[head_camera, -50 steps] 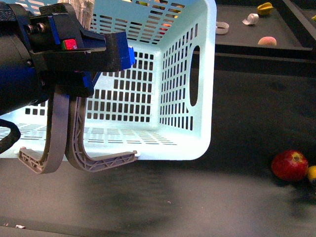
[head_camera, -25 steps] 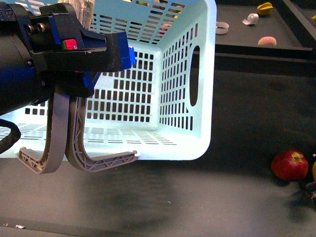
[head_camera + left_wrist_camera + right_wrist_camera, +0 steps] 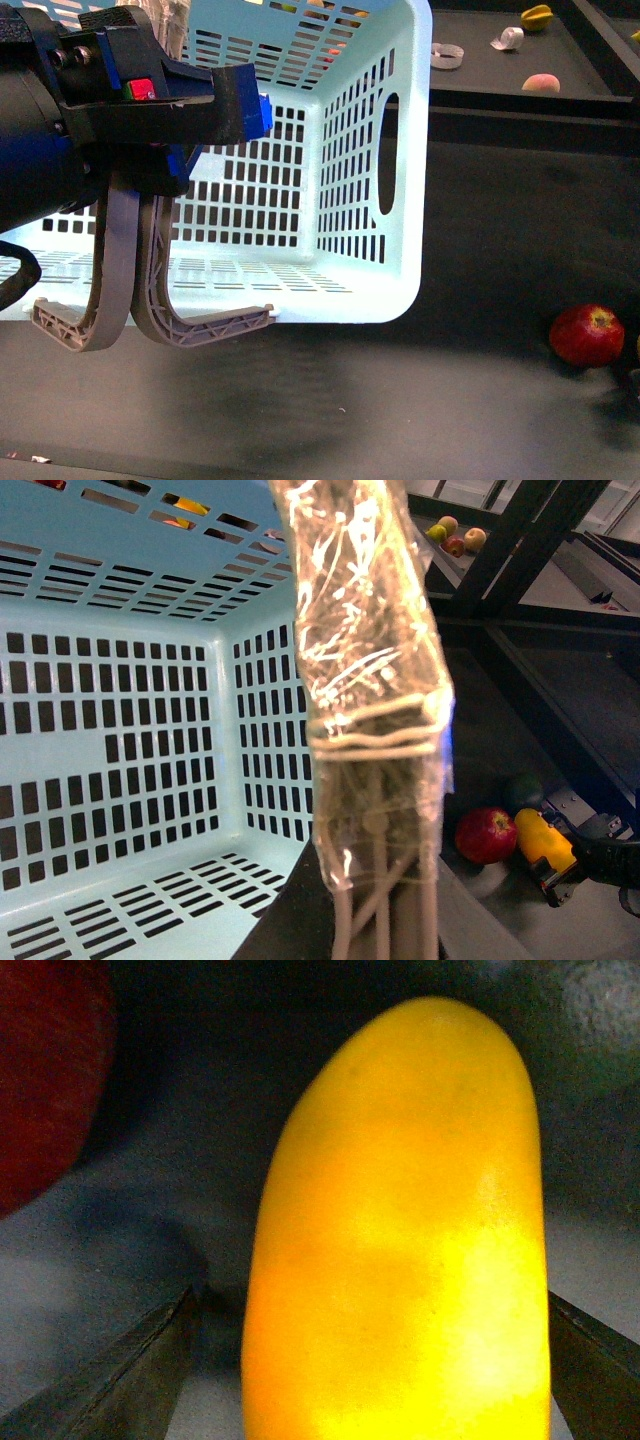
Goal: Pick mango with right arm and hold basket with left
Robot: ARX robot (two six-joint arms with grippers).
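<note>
here, smooth oval mango (image 3: 400, 1240) between parted jaws; slotted basket (image 3: 405, 150) gripped.

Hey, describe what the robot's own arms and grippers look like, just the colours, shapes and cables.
The left arm is a bulky black housing with blue trim, a small red block and two long, curved grey-brown fingers. The basket's handle wrapped in clear crinkled film shows in its wrist view. The right gripper's fingers are dark grey, tapering blades.

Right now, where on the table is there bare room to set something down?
Bare: the dark table in front of the basket, and the strip between the basket and the red apple. Crowded: the right edge, where the apple and the mango lie close together.
</note>
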